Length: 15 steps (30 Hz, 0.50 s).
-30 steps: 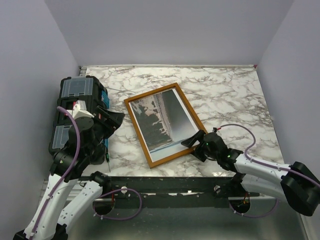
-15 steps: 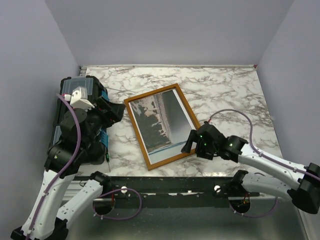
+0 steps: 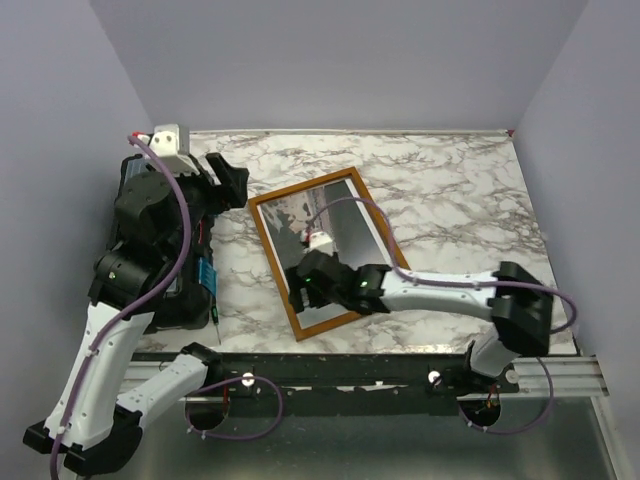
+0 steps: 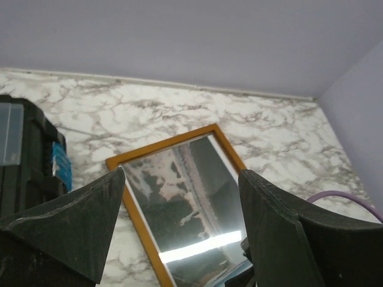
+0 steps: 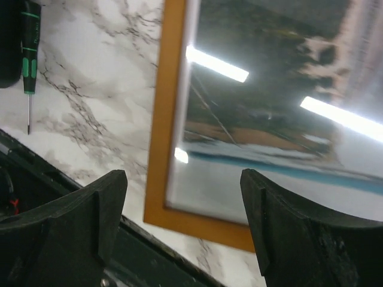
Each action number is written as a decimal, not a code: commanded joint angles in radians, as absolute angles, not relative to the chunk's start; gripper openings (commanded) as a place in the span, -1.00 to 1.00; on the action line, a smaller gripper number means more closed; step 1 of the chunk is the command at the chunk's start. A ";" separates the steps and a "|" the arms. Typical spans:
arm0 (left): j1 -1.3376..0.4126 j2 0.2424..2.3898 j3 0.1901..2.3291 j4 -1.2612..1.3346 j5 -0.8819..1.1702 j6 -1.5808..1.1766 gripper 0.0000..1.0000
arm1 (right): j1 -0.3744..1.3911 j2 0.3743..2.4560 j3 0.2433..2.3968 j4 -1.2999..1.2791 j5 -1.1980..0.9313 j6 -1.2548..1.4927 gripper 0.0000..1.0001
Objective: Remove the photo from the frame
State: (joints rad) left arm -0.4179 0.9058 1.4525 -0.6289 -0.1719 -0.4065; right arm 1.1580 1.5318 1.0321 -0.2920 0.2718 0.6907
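The photo (image 3: pixel 345 220) sits in the frame (image 3: pixel 300 188); right hand (image 3: pixel 300 288), open, hangs above its near corner; left hand (image 3: pixel 228 180) open; next, I think, grip that edge.

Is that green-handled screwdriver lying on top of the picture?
No, the screwdriver lies on the bare marble table, off to one side of the wooden frame that holds the picture.

A black toolbox (image 4: pixel 24 161) with a clear lid panel and a blue label sits low to the left of the left end effector (image 4: pixel 179 179). A screwdriver (image 5: pixel 29 60) with a green-and-black handle lies on the grey-veined marble surface (image 3: pixel 450 180), left of the right end effector (image 5: pixel 182 179), just beside the toolbox. Plain lavender walls (image 3: pixel 330 60) rise beyond both.
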 commanded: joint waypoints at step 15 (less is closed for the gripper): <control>-0.376 0.653 1.038 -0.351 -0.352 -0.236 0.57 | 1.310 2.046 1.451 -0.382 0.549 0.528 0.13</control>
